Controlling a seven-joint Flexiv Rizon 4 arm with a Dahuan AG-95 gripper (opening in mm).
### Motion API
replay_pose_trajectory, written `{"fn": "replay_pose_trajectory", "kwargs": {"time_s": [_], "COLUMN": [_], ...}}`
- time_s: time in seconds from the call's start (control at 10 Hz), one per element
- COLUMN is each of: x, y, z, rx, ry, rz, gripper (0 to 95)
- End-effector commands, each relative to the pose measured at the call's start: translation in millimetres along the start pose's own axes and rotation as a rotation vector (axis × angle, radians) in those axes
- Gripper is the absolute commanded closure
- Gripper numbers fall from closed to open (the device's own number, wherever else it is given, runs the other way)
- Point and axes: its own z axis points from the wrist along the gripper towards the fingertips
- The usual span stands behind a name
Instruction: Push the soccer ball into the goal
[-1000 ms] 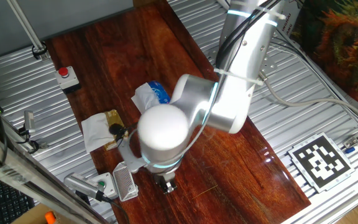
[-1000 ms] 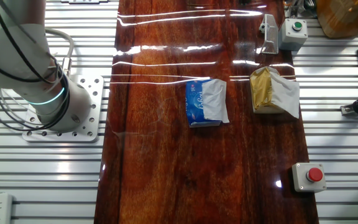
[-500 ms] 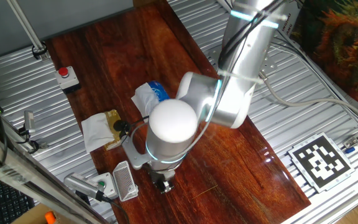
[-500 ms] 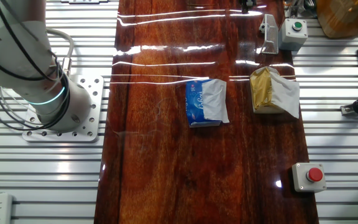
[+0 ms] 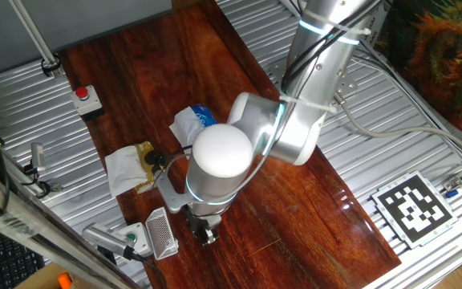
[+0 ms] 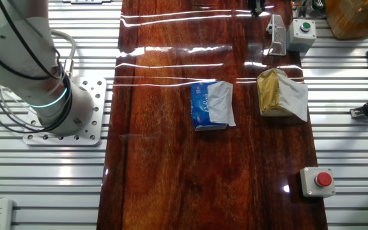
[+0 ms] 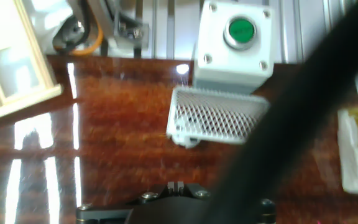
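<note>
The gripper (image 5: 206,234) is hanging low over the wood beside the goal (image 5: 160,234), and its fingers are clenched. In the hand view, the goal (image 7: 219,116) is lying just ahead of the fingers with its mesh showing; the ball cannot be made out anywhere. Beyond the goal, touching it, a white box (image 7: 235,45) with a green button is sitting.
</note>
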Motion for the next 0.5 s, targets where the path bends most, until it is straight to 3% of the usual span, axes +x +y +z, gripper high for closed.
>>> {"fn": "replay_pose_trajectory", "kwargs": {"time_s": [0.1, 0.5], "x": [-2.9, -13.8], "y": [-1.0, -5.2], "z": [-2.9, 5.5], "rx": [0.004, 0.007], "ry": [0.003, -0.026], "rz": [0.006, 0.009], "gripper": [95.0, 95.0]}}
